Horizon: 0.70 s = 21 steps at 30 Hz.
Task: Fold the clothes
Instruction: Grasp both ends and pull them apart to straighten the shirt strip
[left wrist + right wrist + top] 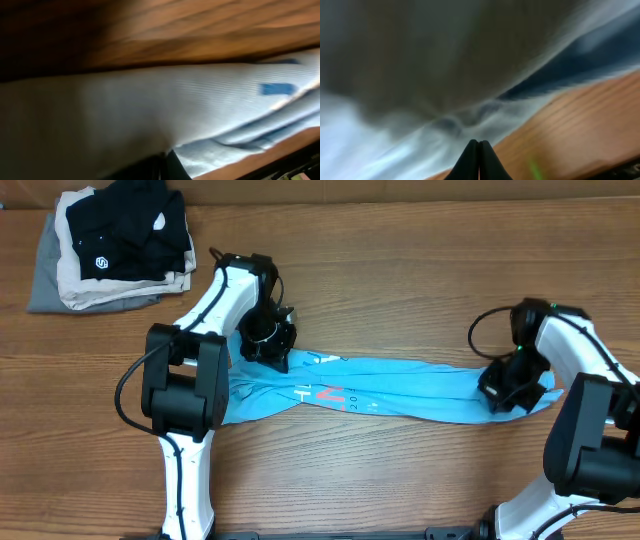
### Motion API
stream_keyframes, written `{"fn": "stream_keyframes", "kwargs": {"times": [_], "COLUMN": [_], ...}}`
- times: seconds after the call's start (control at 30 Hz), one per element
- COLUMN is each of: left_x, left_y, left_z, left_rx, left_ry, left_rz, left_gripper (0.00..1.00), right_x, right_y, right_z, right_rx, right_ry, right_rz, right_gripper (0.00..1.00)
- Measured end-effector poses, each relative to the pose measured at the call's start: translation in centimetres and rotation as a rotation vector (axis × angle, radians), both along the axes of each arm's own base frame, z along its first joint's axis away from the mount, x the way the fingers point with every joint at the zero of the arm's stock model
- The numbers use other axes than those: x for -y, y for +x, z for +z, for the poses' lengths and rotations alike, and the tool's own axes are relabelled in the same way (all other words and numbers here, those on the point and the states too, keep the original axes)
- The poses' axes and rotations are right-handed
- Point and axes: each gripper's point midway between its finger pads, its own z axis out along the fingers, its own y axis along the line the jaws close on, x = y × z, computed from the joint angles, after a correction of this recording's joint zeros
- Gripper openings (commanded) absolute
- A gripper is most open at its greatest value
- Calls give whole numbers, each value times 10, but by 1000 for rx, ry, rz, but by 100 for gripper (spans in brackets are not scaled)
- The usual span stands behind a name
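The clothes, a sky-blue T-shirt with white and pink-red lettering, lie stretched and twisted into a long band across the table. My left gripper is shut on its left end. In the left wrist view the pale blue fabric drapes close over the dark left gripper. My right gripper sits on the right end. In the right wrist view the right gripper has its black tips pressed together at the edge of the blurred fabric, with folds running into them.
A stack of folded garments, beige and grey with a black one on top, lies at the back left corner. Bare wooden table surrounds the shirt. Both arm bases stand at the near edge.
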Motion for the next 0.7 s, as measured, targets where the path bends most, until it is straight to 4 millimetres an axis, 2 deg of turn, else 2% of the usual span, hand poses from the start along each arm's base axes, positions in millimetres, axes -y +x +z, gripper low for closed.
{"fn": "stream_keyframes", "kwargs": {"times": [0.17,0.4,0.7], "left_x": [-5,-13,-61], "left_y": [2,5,12], "left_z": [-5,-10,-11], "left_rx": [3,12,-4], "left_ry": [-19,-85,-116], "left_rz": [11,81,262], "left_gripper": [4,4,4], "right_x": [1,11,17], "right_y": [-3,-3,-1], "right_z": [-20,-22,-22], "right_rx": [36,106,137], "right_ry": [18,95,144], "right_rz": [-30,-156,-209], "right_gripper": [9,7,6]}}
